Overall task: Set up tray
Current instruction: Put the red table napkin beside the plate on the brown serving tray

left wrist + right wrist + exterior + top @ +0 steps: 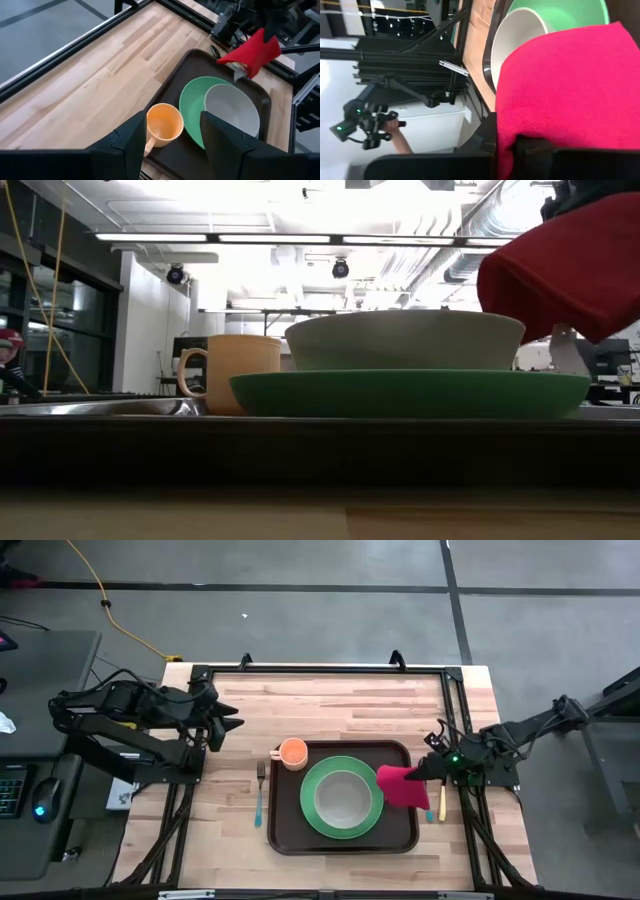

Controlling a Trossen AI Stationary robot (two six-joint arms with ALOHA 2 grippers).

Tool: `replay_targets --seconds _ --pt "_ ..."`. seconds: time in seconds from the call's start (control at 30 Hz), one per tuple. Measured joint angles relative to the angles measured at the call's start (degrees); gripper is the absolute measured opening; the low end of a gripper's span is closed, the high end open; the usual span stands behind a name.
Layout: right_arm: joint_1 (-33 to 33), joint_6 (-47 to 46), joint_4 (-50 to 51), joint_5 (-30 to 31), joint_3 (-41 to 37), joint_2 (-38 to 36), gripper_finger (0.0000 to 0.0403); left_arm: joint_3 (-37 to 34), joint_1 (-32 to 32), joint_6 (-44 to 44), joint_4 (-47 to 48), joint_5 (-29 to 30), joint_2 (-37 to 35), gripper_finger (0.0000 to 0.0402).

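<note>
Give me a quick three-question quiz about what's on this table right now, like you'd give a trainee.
1. True or false: the orange mug stands on the green plate.
2. Which gripper holds the red napkin? A. left B. right C. neither
3. Fill in: the white bowl sits on the ____.

Key:
1. False; it stands at a corner of the tray.
2. B; the right gripper is shut on it, while the left gripper waits open beyond the tray.
3. Green plate.

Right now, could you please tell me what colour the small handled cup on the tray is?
The small handled cup is orange, clearest in the left wrist view.
</note>
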State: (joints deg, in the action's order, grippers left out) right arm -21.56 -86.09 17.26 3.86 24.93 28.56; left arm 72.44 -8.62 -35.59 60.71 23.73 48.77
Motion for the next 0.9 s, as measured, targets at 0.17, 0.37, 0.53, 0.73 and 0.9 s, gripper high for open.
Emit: replay_targets --seconds 0.17,0.37,0.53,0.73,0.9 --pt "-1.72 -4.32 -6.01 1.7 -4.37 -0.04 0.0 0.0 -0.02 1.33 0.77 0.5 -0.54 0.0211" --pt "-2.23 -7.74 -9.51 2.03 -7.02 -0.13 0.0 0.0 0.0 1.64 2.27 0.85 -1.67 0.0211" --pt "-1.89 -8.21 -15.23 4.02 -10.36 -0.15 0.0 0.0 -0.02 2.42 2.6 0.85 -2.55 0.0211" --pt "-0.38 -8.26 -19.29 4.74 -14.84 -0.17 0.0 0.0 -0.02 2.82 2.85 0.85 -3.91 0.0211" --pt "0.72 -8.71 -23.65 4.26 -18.29 -0.17 0.0 0.0 -0.02 2.73 2.91 0.83 -4.67 0.0211"
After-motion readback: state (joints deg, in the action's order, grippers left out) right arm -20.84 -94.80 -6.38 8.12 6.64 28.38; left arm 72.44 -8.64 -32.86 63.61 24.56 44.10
